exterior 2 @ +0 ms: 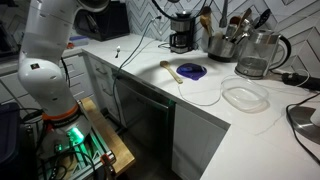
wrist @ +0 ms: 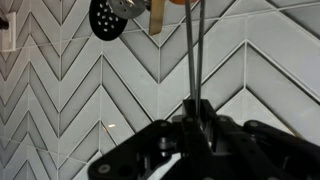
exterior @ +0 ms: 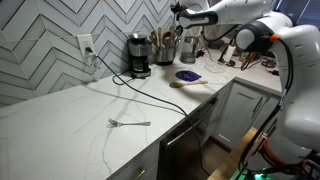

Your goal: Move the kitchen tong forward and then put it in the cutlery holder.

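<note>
At the bottom of the wrist view, the black Robotiq gripper [wrist: 195,110] was clamped on the slim, silvery-grey metal kitchen tong [wrist: 192,50]. Its two thin arms ran straight up the middle of the frame from between the fingers. Beyond them stood the grey-and-white herringbone tile wall [wrist: 60,110]. At the top edge a round black slotted spoon head [wrist: 108,16] and a pale wooden handle [wrist: 157,14] showed.

Nearest the camera in an exterior view, at lower centre, a small thin metal fork [exterior: 130,123] lay flat on the white stone countertop [exterior: 60,120], well apart from everything else. Farther back, right of centre, a pale wooden spoon [exterior: 190,84] lay just beside a round purple plate [exterior: 187,74]. Behind these, near the wall, a black coffee maker [exterior: 139,55] stood next to the metal cutlery holder [exterior: 165,50], which was crowded with utensils. At the top right the white arm reached in, and the gripper [exterior: 181,14] hung above and slightly right of the holder. The tong was too thin to make out there.

Toward the upper right of an exterior view, the holder [exterior 2: 222,47] stood just left of a clear glass kettle [exterior 2: 258,55]. A shallow clear rectangular dish [exterior 2: 226,97] lay nearer the camera, below them in the frame.
</note>
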`<state>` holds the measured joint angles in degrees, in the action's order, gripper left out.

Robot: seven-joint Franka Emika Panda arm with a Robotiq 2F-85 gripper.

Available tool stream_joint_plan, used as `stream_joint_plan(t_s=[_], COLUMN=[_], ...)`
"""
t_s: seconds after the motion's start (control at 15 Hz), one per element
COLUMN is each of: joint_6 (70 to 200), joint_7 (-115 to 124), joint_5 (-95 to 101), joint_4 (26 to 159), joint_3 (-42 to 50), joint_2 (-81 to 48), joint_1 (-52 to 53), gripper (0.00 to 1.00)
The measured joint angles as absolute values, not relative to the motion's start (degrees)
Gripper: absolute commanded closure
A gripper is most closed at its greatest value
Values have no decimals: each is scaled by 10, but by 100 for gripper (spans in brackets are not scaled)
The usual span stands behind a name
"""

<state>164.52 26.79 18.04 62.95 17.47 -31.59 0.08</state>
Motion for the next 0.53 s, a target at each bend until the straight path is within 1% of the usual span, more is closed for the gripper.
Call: stream_joint_plan(t_s=[0.53], joint_6=[1645], joint_7=[323], joint_5=[180], joint_4=[562], joint_3=[206], joint_2=[-398], joint_1=[3], gripper=[97])
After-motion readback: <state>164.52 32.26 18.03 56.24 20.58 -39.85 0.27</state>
